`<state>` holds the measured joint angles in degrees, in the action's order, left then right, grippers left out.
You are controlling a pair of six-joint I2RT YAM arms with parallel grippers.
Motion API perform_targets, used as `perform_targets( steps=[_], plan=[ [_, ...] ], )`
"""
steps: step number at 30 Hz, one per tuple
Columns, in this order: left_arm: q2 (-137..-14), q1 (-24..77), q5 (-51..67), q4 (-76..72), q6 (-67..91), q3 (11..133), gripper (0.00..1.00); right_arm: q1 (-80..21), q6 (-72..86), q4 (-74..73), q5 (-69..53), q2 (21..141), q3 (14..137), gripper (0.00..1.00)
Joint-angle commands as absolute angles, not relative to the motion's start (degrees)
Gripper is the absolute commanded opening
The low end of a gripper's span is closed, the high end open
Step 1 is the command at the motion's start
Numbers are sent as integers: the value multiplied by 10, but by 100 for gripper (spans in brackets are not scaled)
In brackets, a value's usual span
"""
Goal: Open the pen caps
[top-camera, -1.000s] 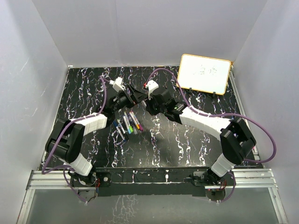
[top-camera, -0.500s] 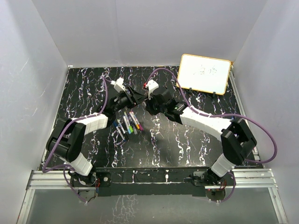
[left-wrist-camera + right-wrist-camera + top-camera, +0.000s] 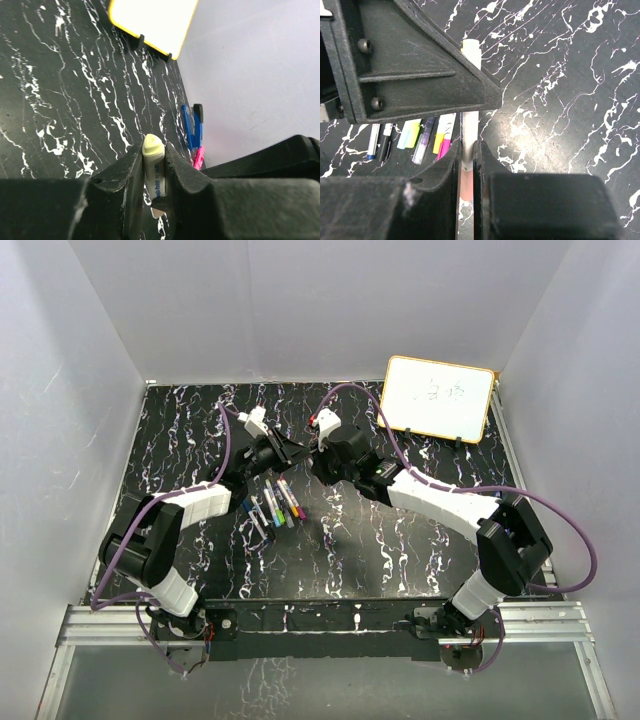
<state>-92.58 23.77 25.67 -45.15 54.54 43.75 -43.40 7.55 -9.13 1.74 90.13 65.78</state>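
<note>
Black marble table (image 3: 400, 540) underneath; left gripper (image 3: 153, 150) and right gripper (image 3: 466, 147) each pinch one pen (image 3: 470, 127), probably to tug it open.

Both arms reach forward and inward, wrists nearly meeting. The left gripper (image 3: 152, 152) and right gripper (image 3: 467, 148) face each other (almost tip to tip), each with jaws pinched narrow.
</note>
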Motion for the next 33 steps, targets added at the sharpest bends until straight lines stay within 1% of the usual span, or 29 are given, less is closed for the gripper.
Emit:
perform_targets(
  steps=[1,3,4,5,7,8,10,12,14,17,29,33],
  plan=[
    [-922,241,269,-473,537,446,12,-437,76,-64,25,877,670,0],
    [-923,241,271,-468,534,450,0,-436,74,-67,29,879,673,0],
    [-924,241,272,-465,533,452,0,-436,75,-67,31,880,674,7],
    [-926,241,273,-463,532,454,0,-437,74,-69,32,880,675,20],
    [-926,241,276,-457,529,458,0,-436,76,-73,38,878,676,55],
    [-926,241,275,-454,527,460,0,-436,77,-72,42,875,674,64],
    [-921,240,272,-442,522,464,0,-435,77,-70,49,865,667,73],
    [-918,240,270,-430,516,469,0,-436,76,-70,52,857,661,77],
    [-918,240,270,-427,515,474,0,-436,74,-72,50,850,656,78],
    [-922,236,274,-427,526,479,0,-436,71,-79,38,846,650,76],
    [-919,230,280,-449,549,490,0,-434,72,-92,19,870,644,57],
    [-914,229,284,-452,554,490,0,-435,73,-92,19,876,644,49]
  ],
)
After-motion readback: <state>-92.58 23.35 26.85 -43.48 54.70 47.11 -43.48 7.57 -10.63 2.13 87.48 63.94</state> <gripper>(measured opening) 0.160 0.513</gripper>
